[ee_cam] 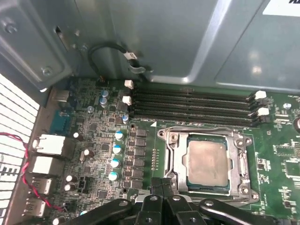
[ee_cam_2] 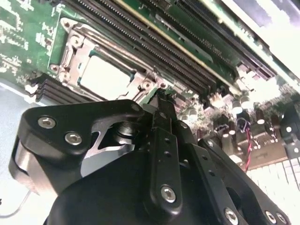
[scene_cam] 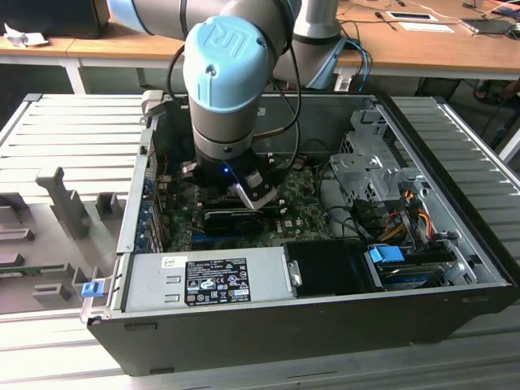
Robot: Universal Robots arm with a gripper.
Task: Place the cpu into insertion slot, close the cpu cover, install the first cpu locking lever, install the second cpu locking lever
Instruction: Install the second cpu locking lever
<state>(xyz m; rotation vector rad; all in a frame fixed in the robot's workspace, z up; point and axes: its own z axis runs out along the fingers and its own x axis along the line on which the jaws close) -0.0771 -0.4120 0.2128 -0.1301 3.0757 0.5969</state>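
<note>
Already the cpu (ee_cam: 207,162) sits in the insertion slot (ee_cam: 174,165) with the cpu cover (ee_cam: 242,161) down around it — so the lever steps seem in hand. The gripper (ee_cam: 161,186), fingers pressed together, hovers just beside the socket's edge — hooking a lever calls for precise alignment.

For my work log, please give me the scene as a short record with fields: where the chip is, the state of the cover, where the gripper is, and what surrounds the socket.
chip: the cpu lies flat inside the insertion slot
cover: the cpu cover lies down around the chip, its cut-out showing the metal top
gripper: the gripper is beside the socket's edge, fingers together, holding nothing
surroundings: green circuit board; long black memory slots run beside the socket
case: open computer case, the arm reaching down into it
</note>
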